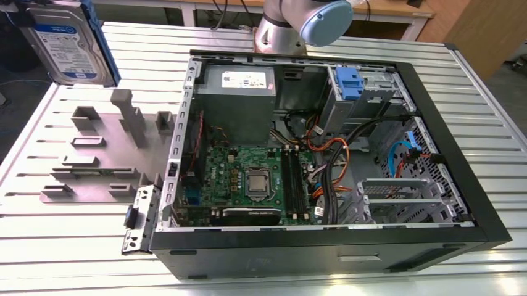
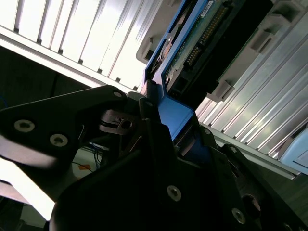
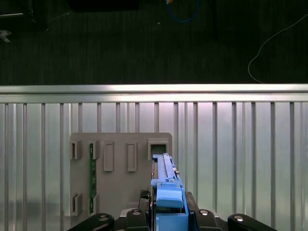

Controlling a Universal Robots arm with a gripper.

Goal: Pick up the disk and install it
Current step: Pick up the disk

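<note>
The ribbed metal table (image 1: pixel 49 246) carries an open black computer case (image 1: pixel 288 254) beside a grey slotted holder plate (image 1: pixel 82 161).

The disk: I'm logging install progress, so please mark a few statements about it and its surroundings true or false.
1. The gripper is clamped on the disk. True.
2. The disk sits inside the computer case. False: it is outside the case, at the exterior view's left.
3. The case is open, with its motherboard showing. True.
4. The grey fixture lies inside the case. False: it lies on the table beside the case.
</note>
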